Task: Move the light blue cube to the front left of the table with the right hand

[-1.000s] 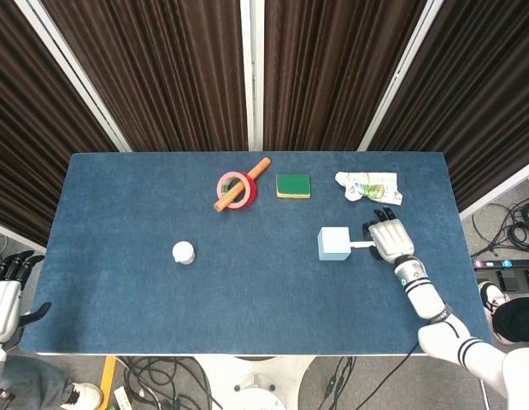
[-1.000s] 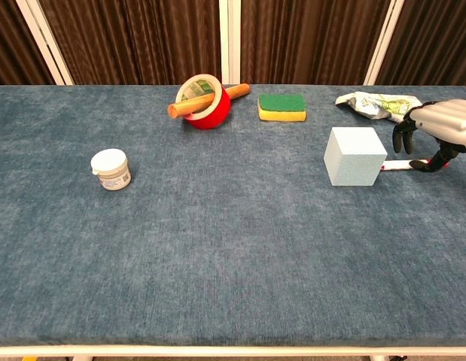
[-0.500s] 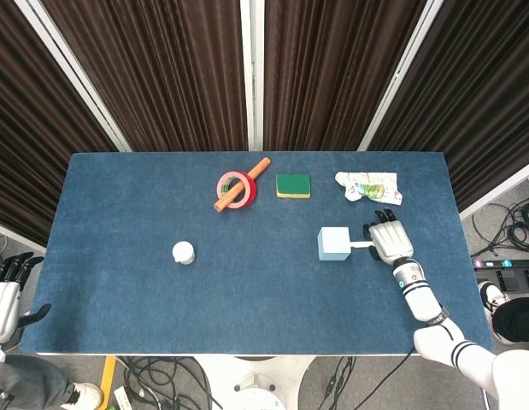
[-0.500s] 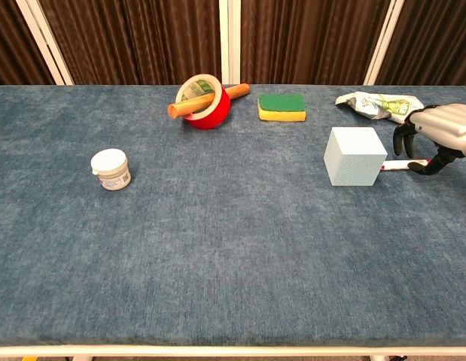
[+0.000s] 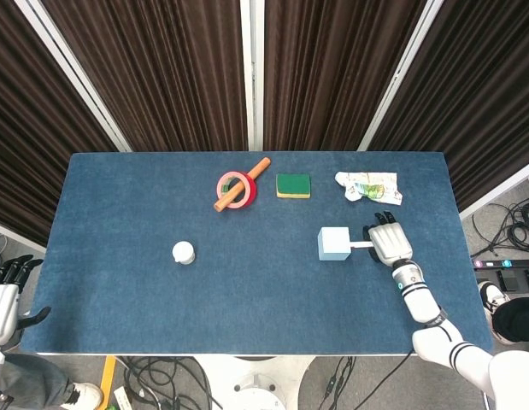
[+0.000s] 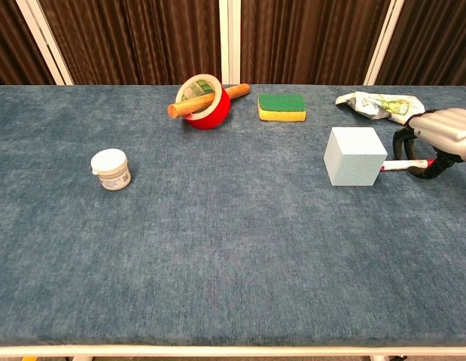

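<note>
Cube [image 5: 334, 243], light blue, sits right of the middle of the blue table [image 5: 119, 282], and the right hand [image 5: 390, 243] rests just beside its right side with the palm down, its fingers at a thin white marker. The left hand [image 5: 2, 301] hangs off the near left edge of the table, fingers apart, and it grips nothing. The tape roll [image 6: 205, 100], the jar [image 6: 111, 168] and the crumpled wrapper [image 6: 376, 104] carry print too small to read.

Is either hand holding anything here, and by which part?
Nothing is held. The right hand sits beside the light blue cube, apart from its body; the left hand is off the table, empty.
</note>
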`<act>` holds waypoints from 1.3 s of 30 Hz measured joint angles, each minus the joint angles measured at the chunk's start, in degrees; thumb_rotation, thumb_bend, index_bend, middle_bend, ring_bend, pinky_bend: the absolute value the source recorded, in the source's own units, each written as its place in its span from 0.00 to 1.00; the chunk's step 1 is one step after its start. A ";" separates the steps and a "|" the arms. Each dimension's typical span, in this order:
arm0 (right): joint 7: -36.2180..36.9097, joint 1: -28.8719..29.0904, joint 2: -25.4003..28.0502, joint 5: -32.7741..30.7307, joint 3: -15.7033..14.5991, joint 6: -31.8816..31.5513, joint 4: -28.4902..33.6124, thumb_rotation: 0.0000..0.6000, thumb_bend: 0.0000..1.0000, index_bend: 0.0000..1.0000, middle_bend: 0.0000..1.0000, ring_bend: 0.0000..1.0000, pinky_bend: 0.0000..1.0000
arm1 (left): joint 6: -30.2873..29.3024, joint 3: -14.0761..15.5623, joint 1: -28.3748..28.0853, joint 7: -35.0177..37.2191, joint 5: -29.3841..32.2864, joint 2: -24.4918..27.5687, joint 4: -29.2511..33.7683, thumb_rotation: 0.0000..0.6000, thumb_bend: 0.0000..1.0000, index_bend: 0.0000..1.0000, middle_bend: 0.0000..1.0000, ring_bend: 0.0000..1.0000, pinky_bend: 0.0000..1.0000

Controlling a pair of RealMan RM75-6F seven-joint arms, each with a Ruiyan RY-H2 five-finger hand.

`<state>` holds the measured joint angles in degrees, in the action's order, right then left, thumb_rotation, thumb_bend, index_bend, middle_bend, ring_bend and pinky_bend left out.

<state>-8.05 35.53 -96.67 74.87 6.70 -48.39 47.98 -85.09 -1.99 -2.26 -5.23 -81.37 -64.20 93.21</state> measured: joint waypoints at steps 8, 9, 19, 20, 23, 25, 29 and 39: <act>-1.24 0.22 -0.54 0.11 -0.34 0.32 -0.40 1.00 0.36 0.49 0.49 0.14 0.12 | 0.17 0.07 0.11 0.75 -0.03 0.05 -0.16 1.00 0.19 0.26 0.26 0.18 0.27; -1.45 0.23 -0.61 0.10 -0.41 0.42 -0.47 1.00 0.36 0.49 0.49 0.14 0.12 | 0.15 0.11 0.18 0.95 -0.05 0.03 -0.23 1.00 0.19 0.26 0.26 0.18 0.27; -0.64 0.00 0.42 0.89 -0.46 -1.07 0.83 1.00 0.45 0.57 0.51 0.16 0.13 | 0.26 -0.04 0.26 1.25 0.17 0.00 -0.17 1.00 0.19 0.26 0.26 0.18 0.27; -0.46 -0.06 0.86 1.03 -0.45 -1.35 1.23 1.00 0.45 0.57 0.51 0.16 0.13 | 0.25 -0.07 0.23 1.24 0.14 0.00 -0.17 1.00 0.19 0.26 0.26 0.18 0.27; -0.13 -0.30 2.85 1.46 -0.43 -2.16 2.89 1.00 0.45 0.57 0.51 0.16 0.13 | 0.18 -0.05 0.23 1.34 -0.13 -0.01 -0.30 1.00 0.19 0.26 0.26 0.18 0.27; -0.25 -0.46 4.55 1.60 -0.45 -2.43 4.22 1.00 0.45 0.57 0.51 0.16 0.13 | 0.16 -0.08 0.10 1.34 -0.43 -0.05 -0.40 1.00 0.19 0.26 0.26 0.18 0.27; -1.45 -0.59 7.17 1.23 -0.47 -1.96 6.39 1.00 0.45 0.57 0.51 0.16 0.13 | 0.17 -0.11 -0.10 1.25 -0.83 -0.20 -0.42 1.00 0.19 0.26 0.26 0.18 0.27; -4.75 1.84 5.44 -0.23 0.41 0.59 8.23 1.00 0.45 0.57 0.51 0.16 0.13 | 0.11 -0.08 -0.01 1.21 -0.78 -0.02 -0.23 1.00 0.19 0.26 0.26 0.18 0.27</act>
<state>-12.80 37.37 -91.23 74.64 7.11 -47.80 56.21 -84.99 -2.07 -2.27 -4.02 -82.15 -64.22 92.98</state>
